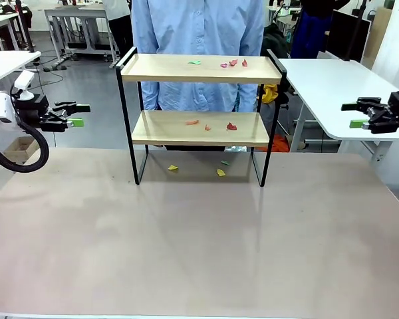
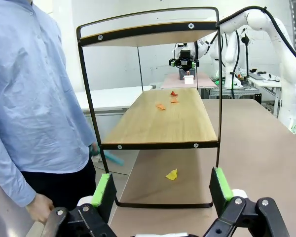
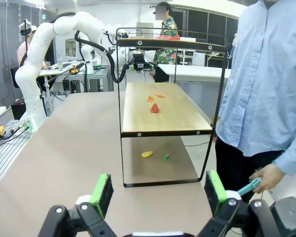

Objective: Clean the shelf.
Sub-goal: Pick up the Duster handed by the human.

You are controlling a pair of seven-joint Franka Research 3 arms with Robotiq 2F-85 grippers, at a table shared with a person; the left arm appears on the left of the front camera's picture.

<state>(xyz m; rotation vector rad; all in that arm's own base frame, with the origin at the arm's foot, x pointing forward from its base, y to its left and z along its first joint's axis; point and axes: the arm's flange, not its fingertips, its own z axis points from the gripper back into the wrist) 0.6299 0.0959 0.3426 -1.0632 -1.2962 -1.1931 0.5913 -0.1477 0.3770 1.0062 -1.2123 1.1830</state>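
We have the left gripper (image 1: pixel 80 114) wide open and empty, hanging off the left end of the shelf (image 1: pixel 186 139); the right gripper (image 1: pixel 353 115) likewise, wide open, nothing held, off the right end. Shelf stands at the far side of the table (image 1: pixel 199 252), person (image 1: pixel 186 26) right behind it. Coloured paper scraps (image 1: pixel 233 62) lie on the top board (image 1: pixel 159 67), the lower board (image 1: pixel 159 126) and the table beneath. We judge cleaning not yet started. Next move calls for the right gripper taking the teal duster from the person, clearing the black frame (image 1: pixel 125 119)
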